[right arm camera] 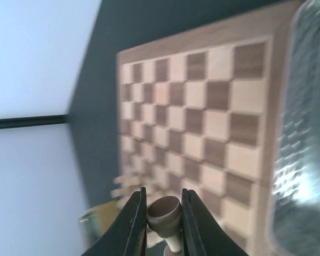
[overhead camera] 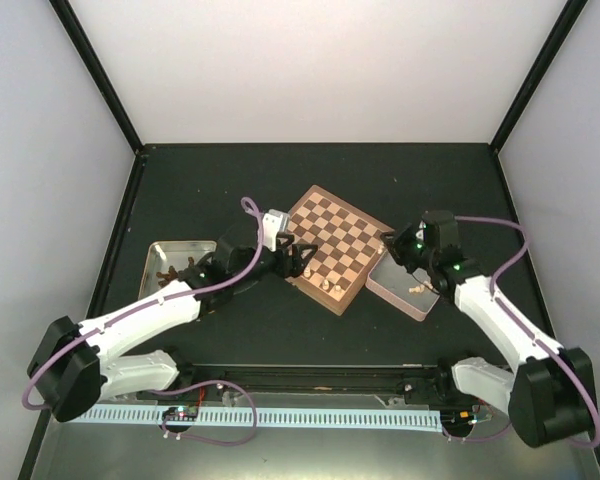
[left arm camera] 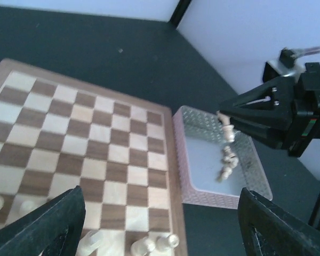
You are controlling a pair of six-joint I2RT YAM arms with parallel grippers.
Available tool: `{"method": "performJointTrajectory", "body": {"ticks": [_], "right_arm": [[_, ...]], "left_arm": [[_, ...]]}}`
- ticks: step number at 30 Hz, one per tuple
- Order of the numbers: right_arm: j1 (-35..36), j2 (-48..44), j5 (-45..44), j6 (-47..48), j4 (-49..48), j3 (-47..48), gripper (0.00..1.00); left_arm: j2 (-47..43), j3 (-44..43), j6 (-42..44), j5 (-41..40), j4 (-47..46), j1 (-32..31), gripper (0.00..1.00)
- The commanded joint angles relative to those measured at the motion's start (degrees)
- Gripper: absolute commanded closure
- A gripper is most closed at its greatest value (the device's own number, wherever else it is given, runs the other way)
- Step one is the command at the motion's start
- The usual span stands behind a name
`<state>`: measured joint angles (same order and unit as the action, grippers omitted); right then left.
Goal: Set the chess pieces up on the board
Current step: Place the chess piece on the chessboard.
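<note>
**Pinching a pale chessman over the tray beside the board**

In the overhead view, the board (overhead camera: 335, 240) is lying turned like a diamond at the middle of the dark table (overhead camera: 230, 170). The right gripper (overhead camera: 398, 246) is reaching in from the lower right of the frame. It is hanging at the board's right corner, over the far end of a grey tray (overhead camera: 400, 292) that is lying just beside the board's lower right edge.

The right gripper's fingers (right arm camera: 133, 224) are squeezing narrowly on a pale chess piece (right arm camera: 164, 212). In the left wrist view this piece is dangling under the tips, above the tray floor. A few loose pale pieces (left arm camera: 226, 162) are lying in the tray below it.

The left gripper (overhead camera: 298, 258) is hovering at the board's left corner, with its jaws spread wide and nothing between them. Some standing pale pieces (left arm camera: 149, 245) are lining the board's edge at the bottom of the left wrist view.

At the left of the overhead frame, a second metal tray (overhead camera: 160, 250) is holding dark pieces (overhead camera: 170, 275).
</note>
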<state>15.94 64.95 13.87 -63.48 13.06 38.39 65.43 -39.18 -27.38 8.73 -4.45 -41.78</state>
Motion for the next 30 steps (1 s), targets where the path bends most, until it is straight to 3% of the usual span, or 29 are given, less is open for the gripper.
{"method": "performJointTrajectory", "body": {"ticks": [1,7,13,20,30], "right_arm": [[2.14,-5.36,9.22,-25.75,-9.37,-3.07,0.89],[5.75,-9.57,10.35,-42.05,-12.59,-3.22,0.87],[10.51,-9.02,12.65,-52.91,-20.04,-3.31,0.82],[12.96,-7.69,14.00,-54.00,-21.70,-0.65,0.82],[13.67,-7.74,14.77,-54.55,-22.94,-0.44,0.82]], "left_arm": [[-1.69,0.67,7.48,-6.69,-11.96,-5.33,0.19],[1.21,0.49,14.87,-10.10,-22.43,-10.30,0.22],[5.65,-1.59,30.34,-13.96,-29.17,-15.46,0.26],[7.60,-1.69,43.43,-13.15,-32.89,-17.15,0.49],[10.49,-1.91,46.37,-15.87,-33.25,-17.83,0.71]]}}
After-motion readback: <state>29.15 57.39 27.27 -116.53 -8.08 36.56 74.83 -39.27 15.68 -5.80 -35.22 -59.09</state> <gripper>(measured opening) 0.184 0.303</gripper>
